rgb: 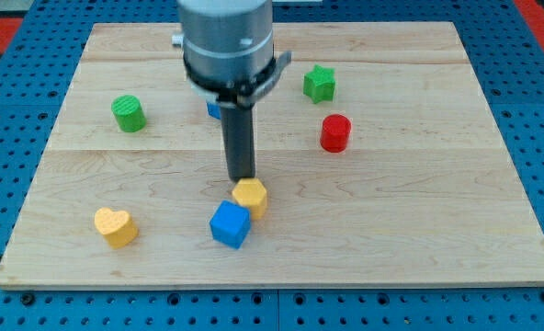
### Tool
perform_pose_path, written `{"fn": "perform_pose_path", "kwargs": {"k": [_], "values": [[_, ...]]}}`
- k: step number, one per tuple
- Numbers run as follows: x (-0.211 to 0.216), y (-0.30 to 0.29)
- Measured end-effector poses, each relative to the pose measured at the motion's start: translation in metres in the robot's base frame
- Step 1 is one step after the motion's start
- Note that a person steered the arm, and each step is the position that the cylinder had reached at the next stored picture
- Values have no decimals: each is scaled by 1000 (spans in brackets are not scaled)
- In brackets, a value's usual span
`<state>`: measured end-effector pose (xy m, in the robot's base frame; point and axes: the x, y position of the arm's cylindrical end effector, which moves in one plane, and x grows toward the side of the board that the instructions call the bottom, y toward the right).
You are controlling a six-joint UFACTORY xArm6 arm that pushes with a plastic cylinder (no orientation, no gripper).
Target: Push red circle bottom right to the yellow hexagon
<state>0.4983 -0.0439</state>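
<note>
The red circle block [335, 132] stands right of the board's middle, toward the view's top. The yellow hexagon [251, 197] lies near the middle, lower down, touching a blue cube [230, 224] at its lower left. My tip [243, 176] is at the hexagon's upper edge, just above it in the view. The tip is well to the left of and below the red circle.
A green star [320, 84] lies above the red circle. A green cylinder [129, 113] stands at the left. A yellow heart [116, 226] lies at the lower left. Another blue block [214, 109] is partly hidden behind the arm. The wooden board [456, 230] lies on a blue pegboard.
</note>
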Motion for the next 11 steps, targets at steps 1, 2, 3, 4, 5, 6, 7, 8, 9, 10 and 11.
{"fn": "perform_pose_path", "kwargs": {"k": [1, 2, 3, 4, 5, 6, 7, 8, 9, 10, 11], "values": [[-10, 28], [-37, 73], [-79, 86], [-117, 95], [-97, 131], [-55, 91], [-21, 77], [-20, 104], [-5, 121], [36, 157], [41, 191]]}}
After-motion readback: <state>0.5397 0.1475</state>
